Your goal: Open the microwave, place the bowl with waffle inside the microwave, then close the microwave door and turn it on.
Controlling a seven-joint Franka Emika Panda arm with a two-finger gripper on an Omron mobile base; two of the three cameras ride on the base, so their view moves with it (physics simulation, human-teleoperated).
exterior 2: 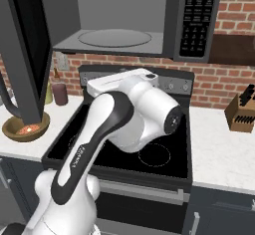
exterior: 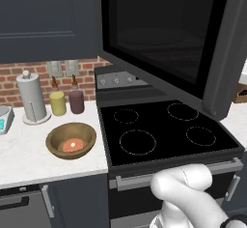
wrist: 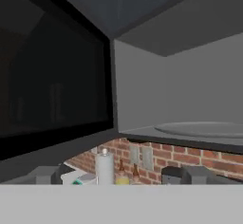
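I saw the microwave door (exterior: 169, 38) swung open, glossy black glass, upper right. Round wooden bowl (exterior: 71, 140) with gridded orange waffle (exterior: 72, 145) sat lower left on the white counter (exterior: 24, 159). Gripper (wrist: 121, 176) fingers stood wide, holding nothing.

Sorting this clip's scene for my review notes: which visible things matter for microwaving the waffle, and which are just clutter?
Job:
- microwave, cavity exposed
- microwave door, swung open
- bowl on the counter
- waffle in the bowl

Clutter:
- stove
- paper towel roll
- two canisters
- knife block
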